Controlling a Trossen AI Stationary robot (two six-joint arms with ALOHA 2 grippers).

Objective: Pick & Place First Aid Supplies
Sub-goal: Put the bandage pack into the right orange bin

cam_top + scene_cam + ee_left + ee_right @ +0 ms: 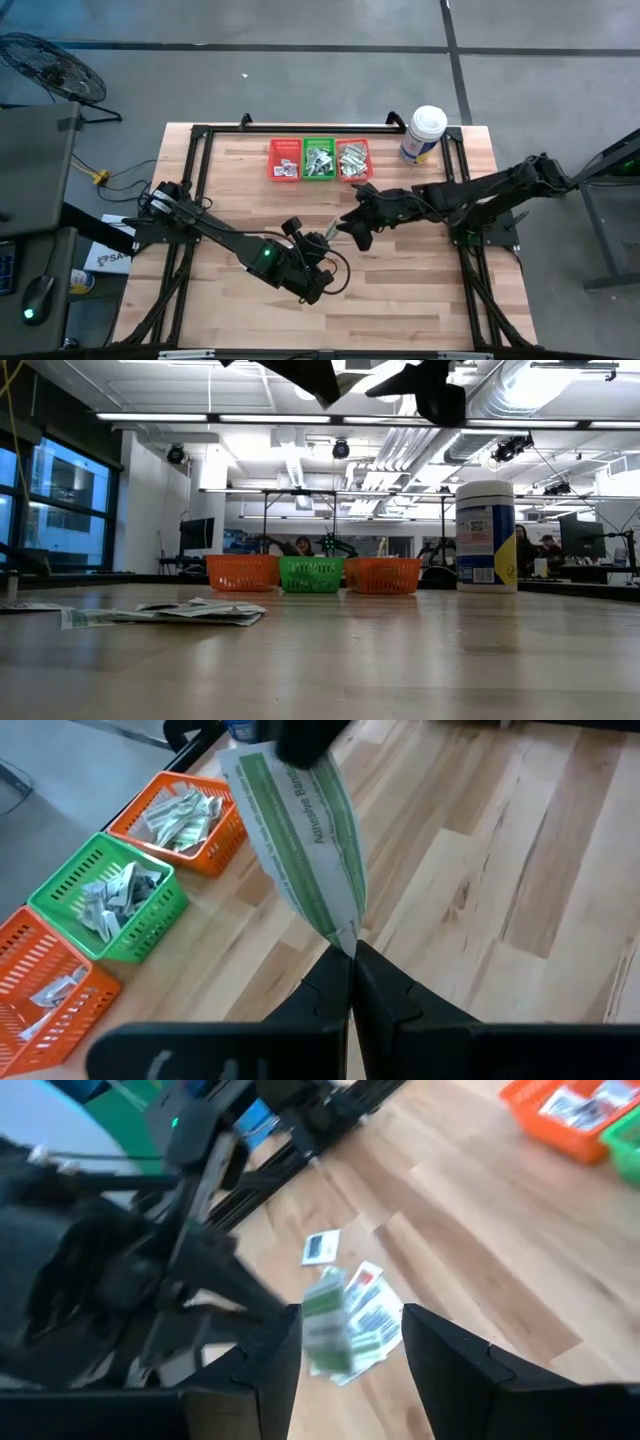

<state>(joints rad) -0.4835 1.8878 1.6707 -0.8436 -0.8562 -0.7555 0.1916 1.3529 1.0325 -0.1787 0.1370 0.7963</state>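
My left gripper [327, 238] is shut on a narrow green-and-white strip packet [300, 840], lifted above the table's middle. My right gripper [345, 1350] is open; its fingers stand on either side of the strip's free end [325, 1325], and I cannot tell whether they touch it. More packets [372, 1315] lie flat on the wood below, with a white squarish one [320, 1247] beside them. The low view shows this small pile [165, 612] on the table top. My left gripper pinches the strip by its lower end [346, 932] between the tips of its two shut fingers. The strip stands up and away from the fingers, lifted clear of the table, slightly curved.
Three small mesh baskets stand in a row at the far edge: red [285, 160], green [318, 159], red [353, 159], each holding packets. A white tub with a blue label [424, 134] stands far right. A black frame borders the table [200, 160]. People sit in the room behind [300, 545].
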